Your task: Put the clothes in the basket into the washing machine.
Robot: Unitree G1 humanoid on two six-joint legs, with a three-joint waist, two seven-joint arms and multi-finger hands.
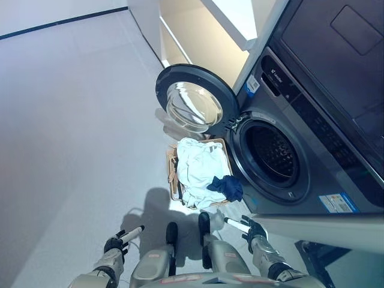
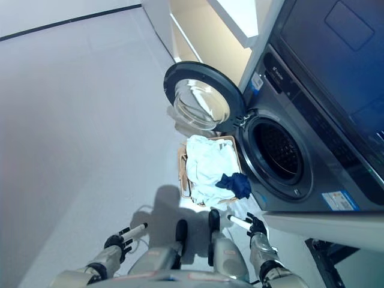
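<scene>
Left hand: the left hand [image 1: 119, 241] is hovering low at the near left above the floor [image 1: 72, 132], its fingers lying straight and relaxed, one white-tipped finger pointing right; it is holding nothing and touching nothing.
Right hand: the right hand [image 1: 251, 228] is hanging at the near right, just in front of the washing machine's lower front, fingers stretched out loosely with a white-covered finger pointing left; it is gripping nothing and is staying apart from the basket.
Basket: the basket [image 1: 173, 174] is sitting on the floor just left of the machine's opening, near the hands but beyond both of them.
Clothes: the clothes [image 1: 197, 165] are lying heaped in the basket, mostly white cloth filling it to the rim, and a dark blue garment [image 1: 227, 187] is draping over the near right corner.
Washing machine: the washing machine [image 1: 312, 150] is standing at the right, its round drum opening [image 1: 273, 153] facing the basket and showing dark inside.
Door: the door [image 1: 195, 99] is swinging fully open to the far left of the opening, standing beyond the basket and not blocking the way between basket and drum.
Shelf: a pale shelf unit [image 1: 198, 36] is standing at the far side, beside the machine.
</scene>
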